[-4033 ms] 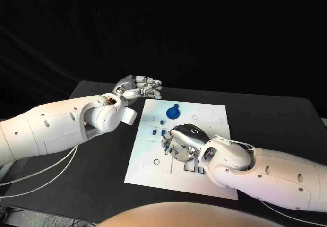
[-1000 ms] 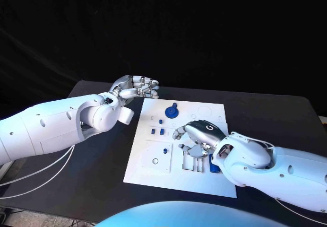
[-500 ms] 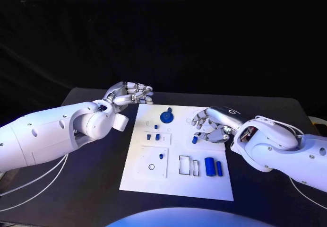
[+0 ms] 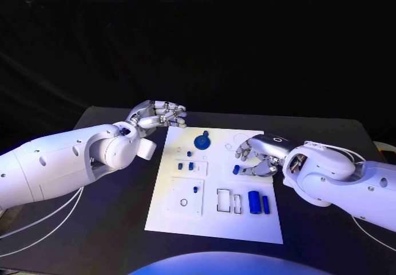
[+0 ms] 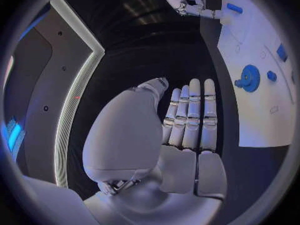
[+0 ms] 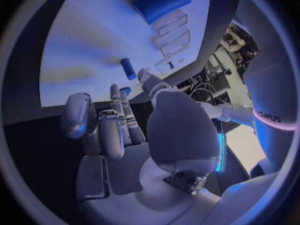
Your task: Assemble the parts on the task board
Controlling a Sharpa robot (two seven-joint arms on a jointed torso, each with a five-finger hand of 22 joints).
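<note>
Here the right hand (image 4: 257, 153) hovers over the board (image 4: 216, 220), fingers curled above a small blue peg (image 4: 236, 169), seemingly to pick it up; the left hand (image 4: 157, 114) waits beside the board's far corner, fingers closed, empty.

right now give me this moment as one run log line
left hand: curled, holds nothing, off task board far corner | right hand: over board, small blue part below fingertips, not yet gripped | two blue cylinders lying on board
</note>
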